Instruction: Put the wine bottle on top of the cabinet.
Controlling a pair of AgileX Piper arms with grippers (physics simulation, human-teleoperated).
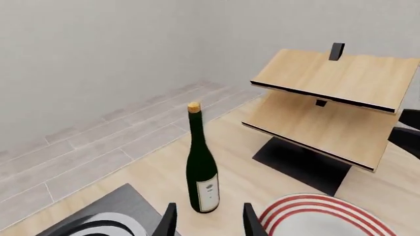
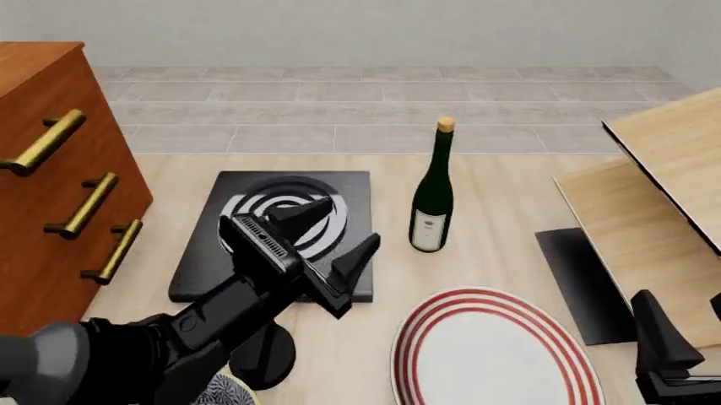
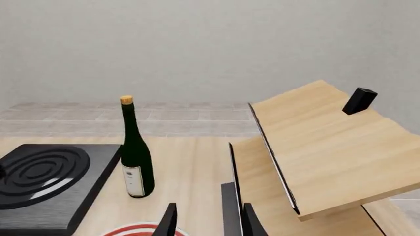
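Observation:
The wine bottle (image 2: 431,194) stands upright on the table, dark green with a tan cork and a white label. My left gripper (image 2: 336,234) hovers open just short of it, over the near right corner of a black pad. In the left wrist view the bottle (image 1: 202,172) stands right ahead of the open left gripper (image 1: 208,220), not between the fingers. The cabinet (image 2: 46,169) stands at the far left, reddish-brown with brass handles. My right gripper (image 2: 664,350) sits low at the near right. It shows open and empty in its own wrist view (image 3: 208,221), with the bottle (image 3: 135,157) farther off.
A black pad with white rings (image 2: 282,228) lies left of the bottle. A red-striped white plate (image 2: 490,350) lies near the front. A tilted pale-wood two-shelf rack (image 2: 664,194) on a black base (image 2: 580,283) fills the right side. A patterned dish (image 2: 225,392) peeks out under the left arm.

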